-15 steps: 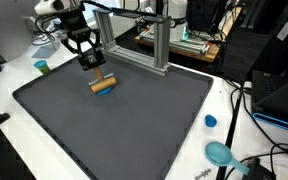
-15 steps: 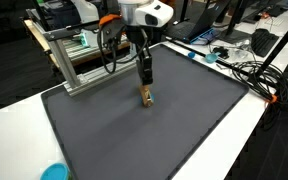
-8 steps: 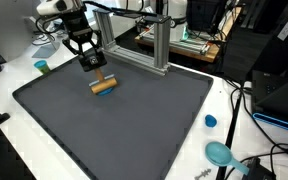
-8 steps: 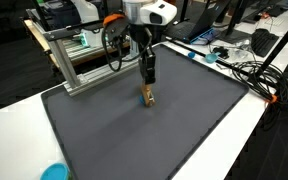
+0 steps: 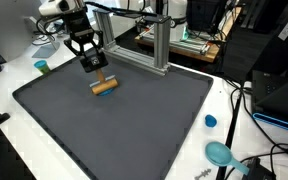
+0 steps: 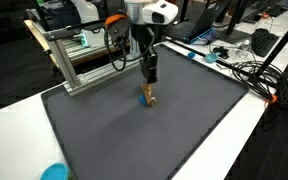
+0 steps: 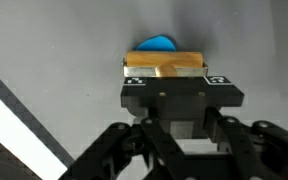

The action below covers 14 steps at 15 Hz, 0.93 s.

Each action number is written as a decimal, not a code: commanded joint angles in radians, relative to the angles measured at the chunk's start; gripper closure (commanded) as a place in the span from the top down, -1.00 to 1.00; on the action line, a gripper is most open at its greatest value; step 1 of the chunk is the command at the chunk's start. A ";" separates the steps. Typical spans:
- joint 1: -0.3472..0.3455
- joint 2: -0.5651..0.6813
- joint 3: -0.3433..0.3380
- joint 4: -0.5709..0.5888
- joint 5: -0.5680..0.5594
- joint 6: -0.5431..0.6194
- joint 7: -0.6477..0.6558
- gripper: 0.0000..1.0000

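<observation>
Claw [image 5: 96, 74] closed on the handle of a wooden roller [image 5: 104, 86], which sits near the far corner of a dark grey mat [image 5: 134, 125]. In both exterior views the claw comes down steeply from above, with the cylinder [image 6: 148, 97] directly under its tips [image 6: 150, 86]. Cannot tell from either whether the piece rests on the mat [image 6: 134, 135] or hangs just clear of it. The wrist view alone shows the grip end-on: the cylinder [image 7: 164, 67] lies crosswise right at the front of the black claw [image 7: 165, 80], and a rounded blue part [image 7: 156, 44] sticks out beyond it. An exterior view shows that blue only as a small patch at one end of the piece. The fingertips themselves are hidden by the claw body in the wrist view. Cylinder: smooth, tan, short, round in section. Mat: matte, faintly textured, rectangular with rounded corners, lying on a white tabletop [image 5: 229, 100]. An exterior view shows what the wrist view does not: a small teal cup [image 5: 42, 67] off the mat edge near the arm, a blue cap [image 5: 211, 121] and a teal round scoop [image 5: 220, 153] on the tabletop well apart from the claw. A frame of square aluminium bars [image 5: 159, 45] stands behind the mat, seen from its other side in an exterior view [image 6: 69, 60].
</observation>
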 commanded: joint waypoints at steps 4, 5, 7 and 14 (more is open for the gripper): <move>-0.011 0.074 0.040 -0.013 0.064 0.011 -0.057 -0.57; -0.014 0.077 0.044 -0.008 0.074 0.003 -0.066 -0.57; -0.018 0.079 0.048 -0.002 0.090 0.000 -0.077 -0.57; -0.019 0.089 0.055 0.016 0.116 -0.020 -0.099 -0.57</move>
